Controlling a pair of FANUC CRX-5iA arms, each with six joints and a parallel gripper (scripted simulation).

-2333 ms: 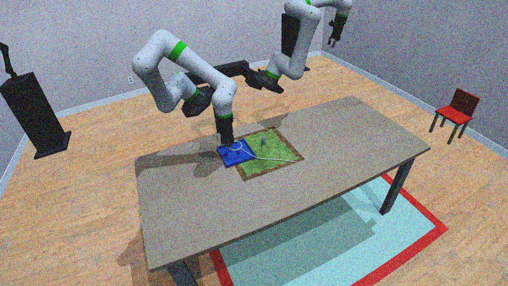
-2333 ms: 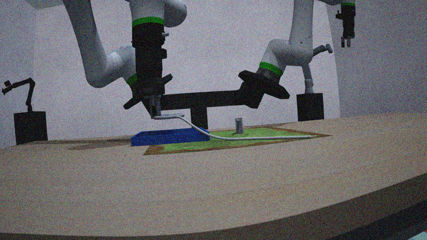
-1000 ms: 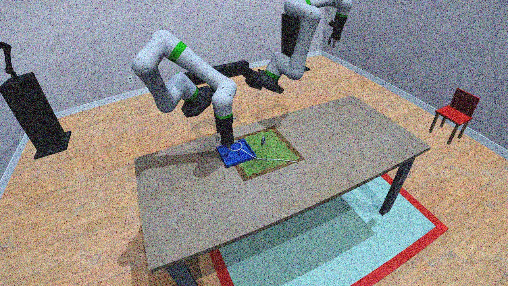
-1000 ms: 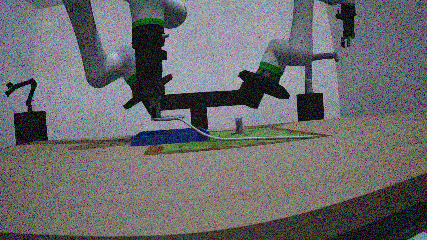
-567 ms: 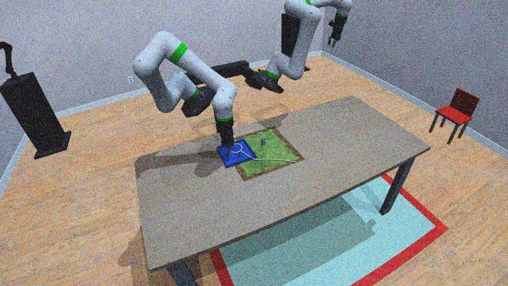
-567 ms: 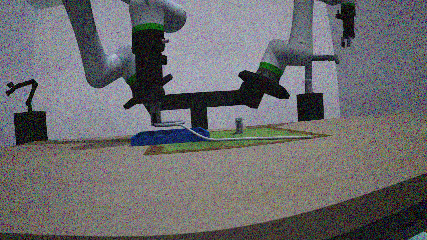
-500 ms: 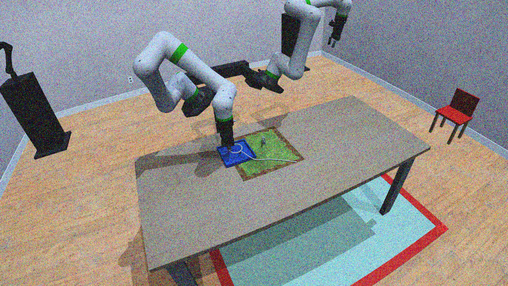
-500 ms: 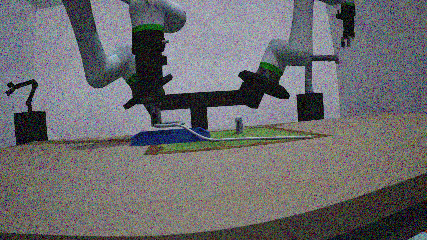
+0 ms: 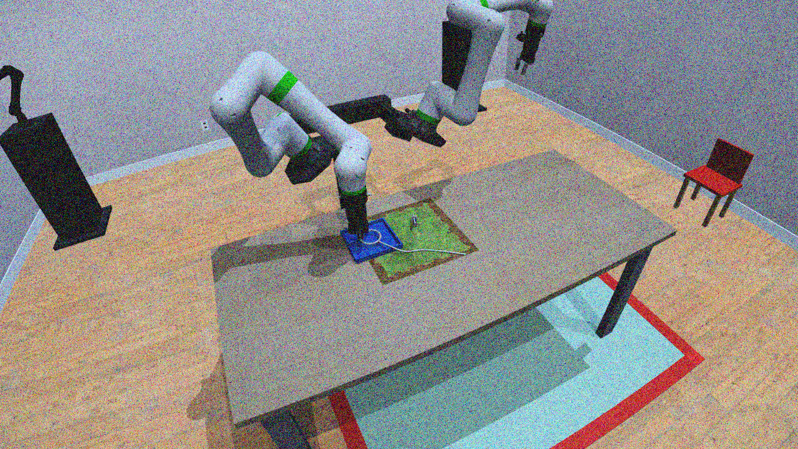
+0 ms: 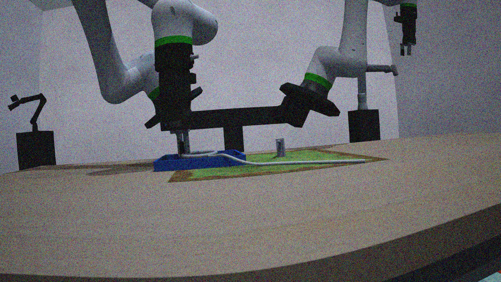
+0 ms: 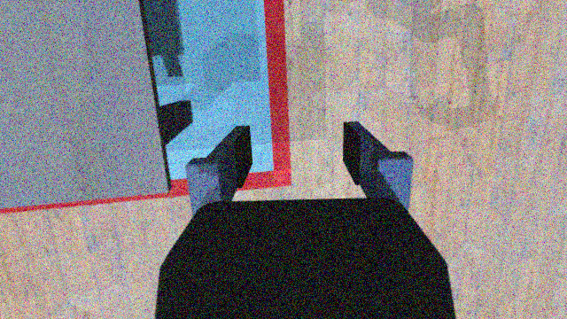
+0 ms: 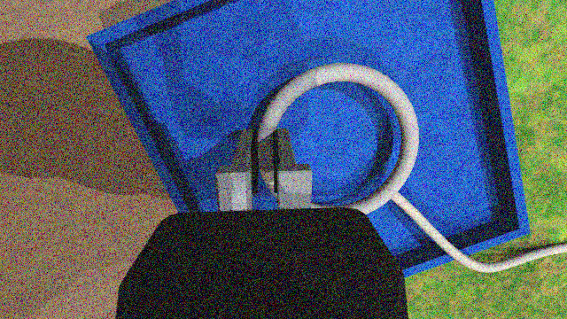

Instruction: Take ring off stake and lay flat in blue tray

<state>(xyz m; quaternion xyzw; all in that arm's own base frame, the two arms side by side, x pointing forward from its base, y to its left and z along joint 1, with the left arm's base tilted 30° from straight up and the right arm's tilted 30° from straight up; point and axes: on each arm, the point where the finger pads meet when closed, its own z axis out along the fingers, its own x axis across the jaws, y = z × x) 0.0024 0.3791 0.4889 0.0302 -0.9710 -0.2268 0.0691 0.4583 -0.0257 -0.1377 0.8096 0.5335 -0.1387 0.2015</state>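
Ring [image 9: 379,235] [image 10: 201,153] [image 12: 410,133] hangs pinched in the right gripper [image 9: 360,239] [image 10: 182,154] [image 12: 265,148], within the tray [image 9: 358,259] [image 10: 199,164] [image 12: 514,133], perhaps just above its floor; lower it level, then part the fingers gently. The left gripper [image 9: 521,71] [image 10: 405,54] [image 11: 297,143] is spread wide.

The ring [image 9: 380,234] [image 10: 204,152] [image 12: 411,128] sank from above the tray [image 9: 356,259] [image 10: 199,164] [image 12: 509,133] to about its rim, and the right tool [image 9: 361,239] [image 10: 182,153] [image 12: 265,148] came down with it. The cord [image 9: 435,250] [image 10: 280,163] [image 12: 443,241] dropped lower beside the tray. Well beyond the tray, the small grey arm [image 10: 380,67] lowered its reach and the small dark arm [image 9: 15,91] [image 10: 32,98] shifted slightly.
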